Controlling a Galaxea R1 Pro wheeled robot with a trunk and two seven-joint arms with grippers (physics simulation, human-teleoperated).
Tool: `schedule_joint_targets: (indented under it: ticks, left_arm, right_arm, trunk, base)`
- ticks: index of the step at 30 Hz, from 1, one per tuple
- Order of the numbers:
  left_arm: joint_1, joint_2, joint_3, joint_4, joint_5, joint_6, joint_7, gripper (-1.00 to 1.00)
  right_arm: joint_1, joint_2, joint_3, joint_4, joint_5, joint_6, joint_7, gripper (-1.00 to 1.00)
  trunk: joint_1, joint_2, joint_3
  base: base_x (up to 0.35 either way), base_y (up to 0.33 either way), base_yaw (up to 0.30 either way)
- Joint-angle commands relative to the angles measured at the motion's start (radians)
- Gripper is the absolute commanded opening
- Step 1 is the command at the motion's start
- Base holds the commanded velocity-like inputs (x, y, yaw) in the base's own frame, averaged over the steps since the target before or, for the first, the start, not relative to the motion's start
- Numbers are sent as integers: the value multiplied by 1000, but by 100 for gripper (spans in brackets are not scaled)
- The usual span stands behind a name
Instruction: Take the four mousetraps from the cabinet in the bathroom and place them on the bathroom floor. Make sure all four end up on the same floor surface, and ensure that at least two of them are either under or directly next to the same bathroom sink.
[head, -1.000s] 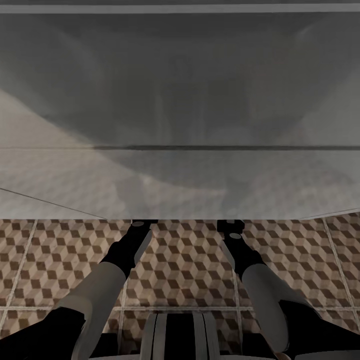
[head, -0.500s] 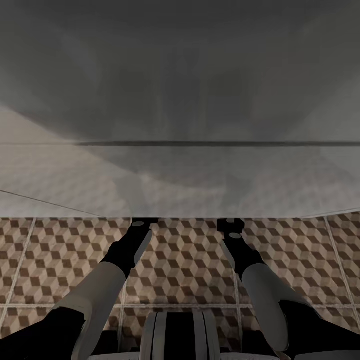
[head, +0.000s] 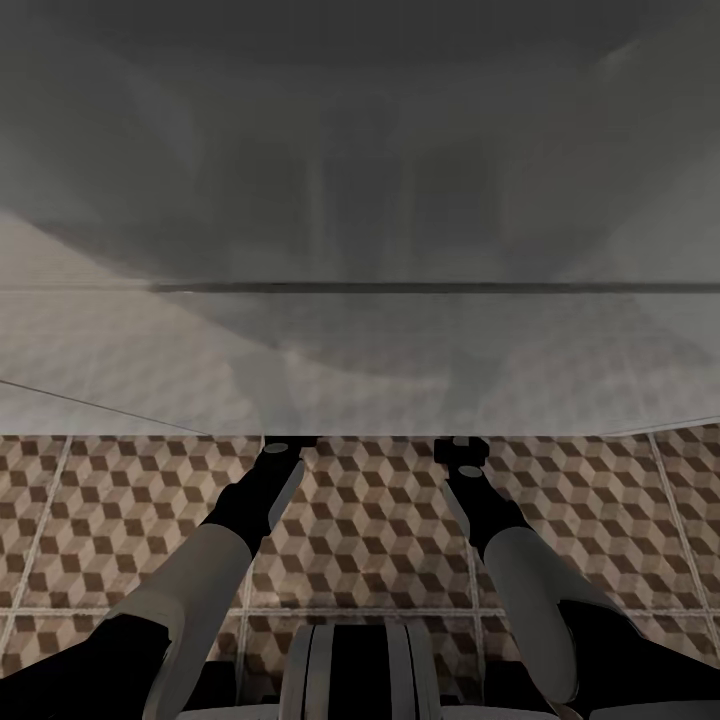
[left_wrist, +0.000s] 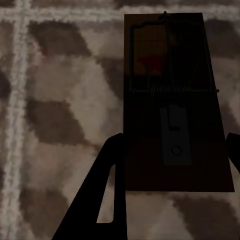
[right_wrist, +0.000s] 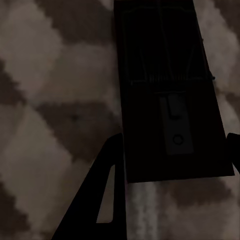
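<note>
In the left wrist view, a mousetrap (left_wrist: 170, 100), a dark brown board with a wire spring and a metal plate, sits lengthwise between the fingers of my left gripper (left_wrist: 175, 145), which is shut on its sides just above the bathroom floor (left_wrist: 60, 100). My right gripper (right_wrist: 175, 142) is likewise shut on a second mousetrap (right_wrist: 165, 75) over the tiles. In the head view, both forearms (head: 250, 505) (head: 480, 505) reach forward, and their fingers are hidden under a pale grey fixture. The cabinet is out of view.
A large pale grey-white fixture (head: 360, 350) spans the head view's upper part, its front edge overhanging the cube-pattern floor (head: 370, 530). Both wrists pass under that edge. My trunk's base (head: 360, 670) sits at the bottom centre, with tiled floor on both sides.
The head view has shifted slightly, so the camera moved; the band at the top of the fixture has left the picture. Both arms keep the same pose.
</note>
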Motion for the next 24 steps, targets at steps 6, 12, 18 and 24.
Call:
schedule_joint_targets:
  ticks: [6, 12, 18, 24]
  left_arm:
    - [0, 0, -3, 0, 5, 5, 6, -100]
    - [0, 0, -3, 1, 5, 5, 6, -100]
    - [0, 0, -3, 1, 5, 5, 6, -100]
    - [0, 0, -4, 2, 5, 5, 6, -100]
  right_arm:
    - [0, 1, -9, 3, -3, -3, 1, -100]
    - [0, 0, -9, 3, -2, -2, 0, -100]
    - [0, 0, -9, 4, -2, -1, 2, -100]
    - [0, 0, -9, 4, -3, -1, 2, -100]
  trunk:
    - [4, 0, -1]
    - [4, 0, -1]
    - [4, 0, -1]
    - [4, 0, -1]
  base:
    - [0, 0, 0]
    - [0, 0, 0]
    - [0, 0, 0]
    - [0, 0, 0]
